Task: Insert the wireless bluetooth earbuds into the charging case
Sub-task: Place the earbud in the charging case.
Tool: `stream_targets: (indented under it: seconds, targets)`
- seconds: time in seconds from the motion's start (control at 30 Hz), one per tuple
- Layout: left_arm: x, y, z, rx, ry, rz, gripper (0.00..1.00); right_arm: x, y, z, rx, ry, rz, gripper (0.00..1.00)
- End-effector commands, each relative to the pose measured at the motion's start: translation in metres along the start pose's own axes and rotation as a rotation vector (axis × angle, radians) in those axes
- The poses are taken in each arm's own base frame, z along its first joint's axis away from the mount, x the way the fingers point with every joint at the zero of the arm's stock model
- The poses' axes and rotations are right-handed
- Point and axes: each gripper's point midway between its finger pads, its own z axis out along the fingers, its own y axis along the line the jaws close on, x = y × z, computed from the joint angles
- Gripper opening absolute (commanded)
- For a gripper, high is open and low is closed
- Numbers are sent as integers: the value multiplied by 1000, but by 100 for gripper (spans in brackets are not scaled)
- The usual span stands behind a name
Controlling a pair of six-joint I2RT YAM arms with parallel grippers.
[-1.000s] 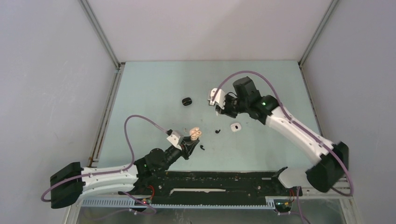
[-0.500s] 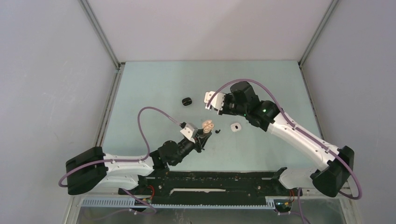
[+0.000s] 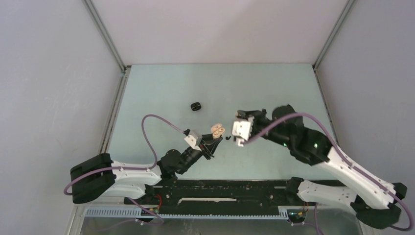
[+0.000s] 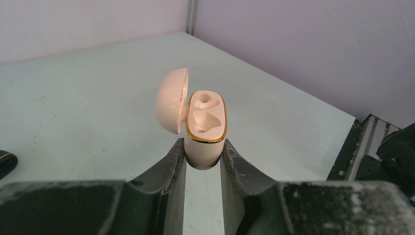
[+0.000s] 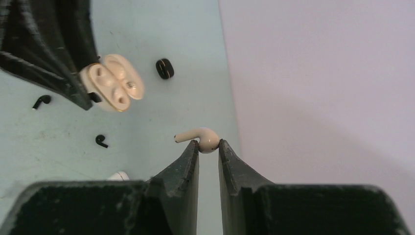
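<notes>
From above, the left fingers [image 3: 210,141] hold an open pale case [image 3: 218,130] over the middle of the counter [image 3: 161,88]. The right arm [image 3: 303,142] is just beside it. A black earbud [image 3: 228,139] lies on the counter near them.

Left wrist: the fingers are nearly closed and squeeze the bottom half of the case. Both little holes look empty.

Right wrist: the right fingers [image 5: 209,146] are almost shut. They pinch a pale earbud [image 5: 200,139] by its round head, up in the air and apart from the case. Its stem sticks out sideways. It looks tiny, light and slippery, so a soft pinch on the head seems best.

Cream gold-rimmed case [image 4: 204,122], cream earbud [image 5: 204,139]
</notes>
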Motion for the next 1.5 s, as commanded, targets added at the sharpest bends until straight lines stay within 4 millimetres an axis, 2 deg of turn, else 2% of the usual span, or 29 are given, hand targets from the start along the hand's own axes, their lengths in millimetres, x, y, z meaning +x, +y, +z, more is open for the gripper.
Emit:
stream_targets:
  seconds: [0.0,0.23,0.4,0.7,1.47]
  targets:
    - [-26,-6,-3,38,-116,-4,0,-11,12,2,96,-36,-96,0]
    - [-22,-14,-4,86,-98,-1,0,-36,35,19,108,-76,-98,0]
    - [-30,-17,-5,100,-143,-31,0,-45,47,28,136,-114,-103,0]
    - [-31,-20,-6,116,-148,-40,0,-48,67,35,132,-143,-130,0]
    - [-38,-28,-7,160,-179,-83,0,-44,75,43,172,-157,-246,0]
